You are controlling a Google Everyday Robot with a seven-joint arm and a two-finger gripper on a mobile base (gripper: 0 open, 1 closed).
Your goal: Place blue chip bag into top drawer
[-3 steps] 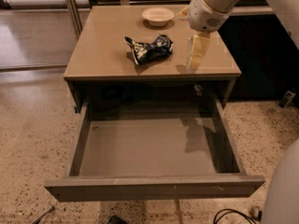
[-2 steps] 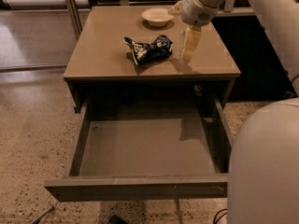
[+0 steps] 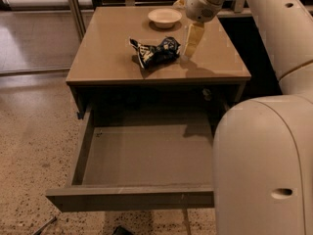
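The blue chip bag [image 3: 156,52] lies crumpled on the tan cabinet top [image 3: 112,62], near its middle. The top drawer [image 3: 142,155] is pulled wide open below the cabinet top, with nothing in it; its flat front panel [image 3: 129,198] faces me. My gripper [image 3: 191,40] hangs down from the white arm just to the right of the bag, its cream fingers close above the tabletop at the bag's right end. It holds nothing.
A round cream bowl [image 3: 165,17] stands at the back of the cabinet top. My white arm [image 3: 264,155] fills the right side of the view and covers the drawer's right part. Speckled floor [image 3: 34,146] lies to the left.
The gripper has moved left toward the bag's right end. The arm now fills much more of the right side. The bag and the drawer have not moved.
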